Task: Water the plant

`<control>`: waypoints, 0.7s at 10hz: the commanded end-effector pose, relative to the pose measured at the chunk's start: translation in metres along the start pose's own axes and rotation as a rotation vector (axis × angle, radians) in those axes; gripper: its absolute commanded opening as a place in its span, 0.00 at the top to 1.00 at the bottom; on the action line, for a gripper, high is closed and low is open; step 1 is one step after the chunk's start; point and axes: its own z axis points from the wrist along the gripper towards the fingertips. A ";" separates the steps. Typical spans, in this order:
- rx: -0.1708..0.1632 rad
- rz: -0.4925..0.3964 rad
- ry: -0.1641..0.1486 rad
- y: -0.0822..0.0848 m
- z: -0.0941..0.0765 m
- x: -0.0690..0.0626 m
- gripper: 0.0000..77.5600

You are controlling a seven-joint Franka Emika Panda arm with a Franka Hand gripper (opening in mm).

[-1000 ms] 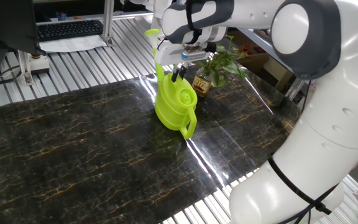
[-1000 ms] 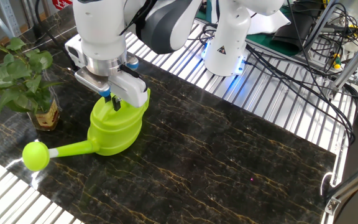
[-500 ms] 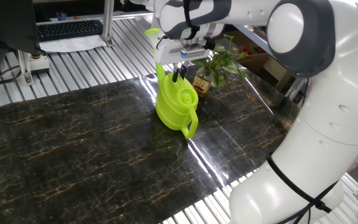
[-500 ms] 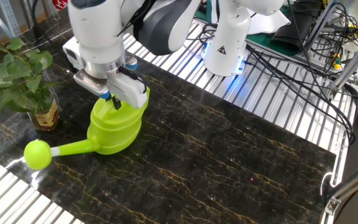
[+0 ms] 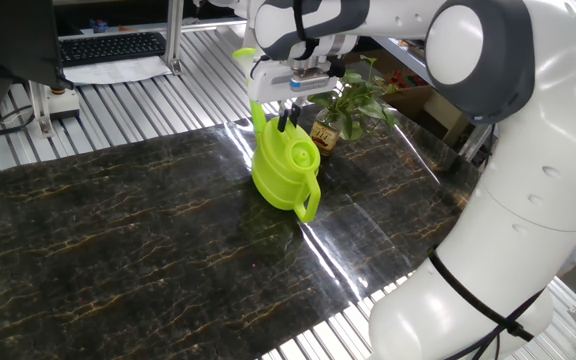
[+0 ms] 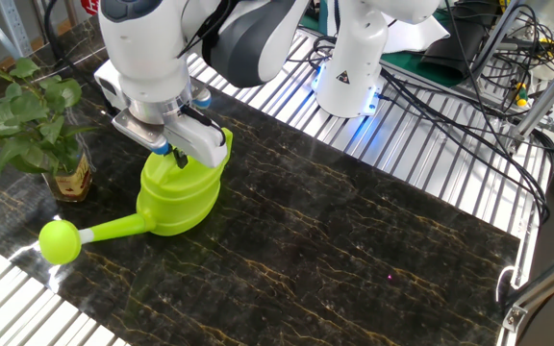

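- Green-leaved plant (image 6: pixel 29 115): one, standing upright in a small brown jar at the far left edge of the dark table (image 6: pixel 354 250) in the other fixed view. Its long axis is vertical; broad leaves spread sideways above the jar.
- Lime-green watering can (image 6: pixel 176 197): one, just beside the plant and apart from it. Its body sits on the table; the spout runs low toward the left, ending in a round rose (image 6: pixel 59 240) in front of the jar. The can's long axis lies along the table edge, spout toward the plant's side.
- Gripper (image 6: pixel 173 156): one, on the single white arm, pointing down at the top of the can. Fingers are clenched on the ridge on the can's top.
- Keyboard (image 5: pixel 111 46): one, on the slatted bench behind the table in one fixed view.
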 end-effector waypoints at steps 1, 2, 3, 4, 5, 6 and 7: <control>-0.001 0.004 -0.007 0.000 -0.003 -0.001 0.99; -0.004 0.012 -0.016 0.000 0.000 -0.002 0.99; -0.005 0.010 -0.017 0.000 0.002 -0.002 0.99; -0.005 0.007 -0.018 0.001 0.003 -0.003 0.99; -0.005 0.005 -0.018 0.001 0.003 -0.003 0.99; -0.006 0.013 -0.027 0.002 0.003 -0.003 0.99; -0.009 0.018 -0.031 0.002 0.003 -0.003 0.99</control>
